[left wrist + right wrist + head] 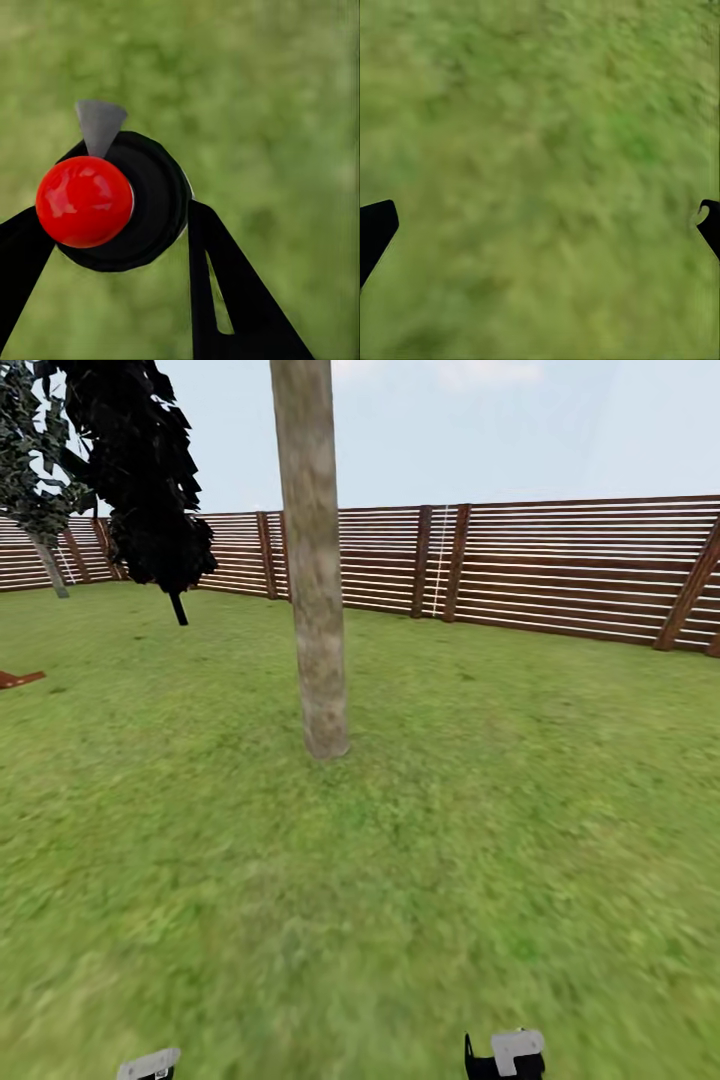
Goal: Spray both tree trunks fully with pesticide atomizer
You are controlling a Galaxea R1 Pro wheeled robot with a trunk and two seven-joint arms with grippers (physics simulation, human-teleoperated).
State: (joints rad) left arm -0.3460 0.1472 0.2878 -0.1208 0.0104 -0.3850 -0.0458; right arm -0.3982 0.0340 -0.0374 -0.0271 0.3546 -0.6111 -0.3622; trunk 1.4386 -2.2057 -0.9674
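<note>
**Robot carries the sprayer toward a tree trunk in the garden**

Nearest the cameras, the left wrist view looks along the left hand (124,225). Its two black fingers (225,292) pinch the pesticide atomizer (124,202), a round black body topped by a glossy red ball, with a small grey pointed piece that may be its nozzle. Blurred green grass lies behind it. In the right wrist view, the right hand (540,225) holds nothing; its dark fingertips (375,229) sit spread wide at opposite edges of the picture, over grass.

In the head view, the tips of both arms just show at the lower edge, above the floor (450,880), a plain green lawn. Farther ahead, a thick, mottled grey-brown tree trunk (312,580) rises straight out of the grass, well apart from the robot. Behind it to the left stands a near-black, thin-trunked tree (140,470). A brown slatted wooden fence (560,565) closes the garden at the back, under pale sky.

Judged risks: spraying from this far away would probably miss the trunk, and only one side faces the robot, so coverage could stay partial. The nozzle's direction is unclear, so the spray might go wide.
</note>
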